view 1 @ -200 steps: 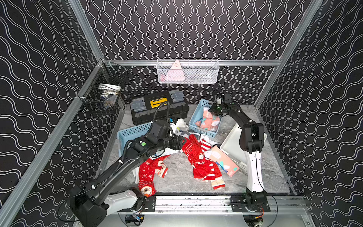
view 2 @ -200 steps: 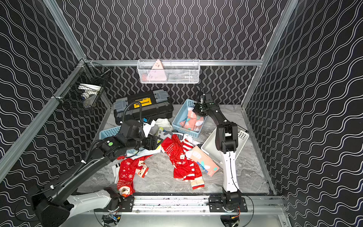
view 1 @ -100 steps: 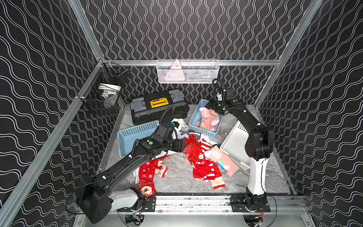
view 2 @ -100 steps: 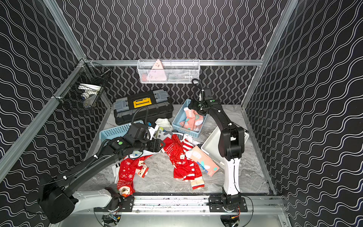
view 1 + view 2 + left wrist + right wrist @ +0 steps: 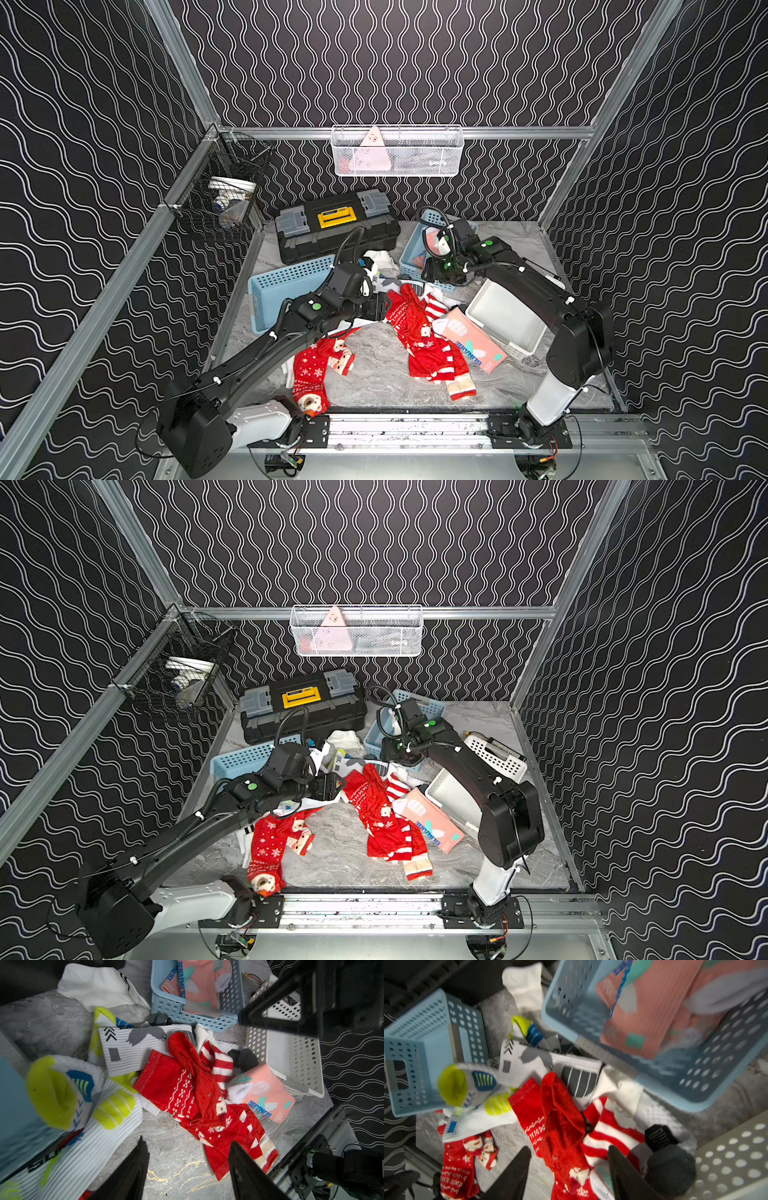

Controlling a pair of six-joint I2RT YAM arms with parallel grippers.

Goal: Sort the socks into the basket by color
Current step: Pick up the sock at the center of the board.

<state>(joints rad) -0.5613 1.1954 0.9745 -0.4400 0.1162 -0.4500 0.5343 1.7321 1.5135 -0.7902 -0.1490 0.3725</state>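
Both top views looked down from high at the front, facing the back wall (image 5: 374, 62); they were far off and shared nearly the whole counter (image 5: 374, 374); the left wrist view looked down from close above the red socks (image 5: 166, 1084); the right wrist view, blurry, looked down close on those same socks and the blue basket (image 5: 675, 1084).

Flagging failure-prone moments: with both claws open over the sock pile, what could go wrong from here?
1. The red patterned sock lies tangled with the striped sock and overlaps a white sock; one grab may drag the others along.
2. The left claw and right claw hover over the same pile, so the arms could bump.
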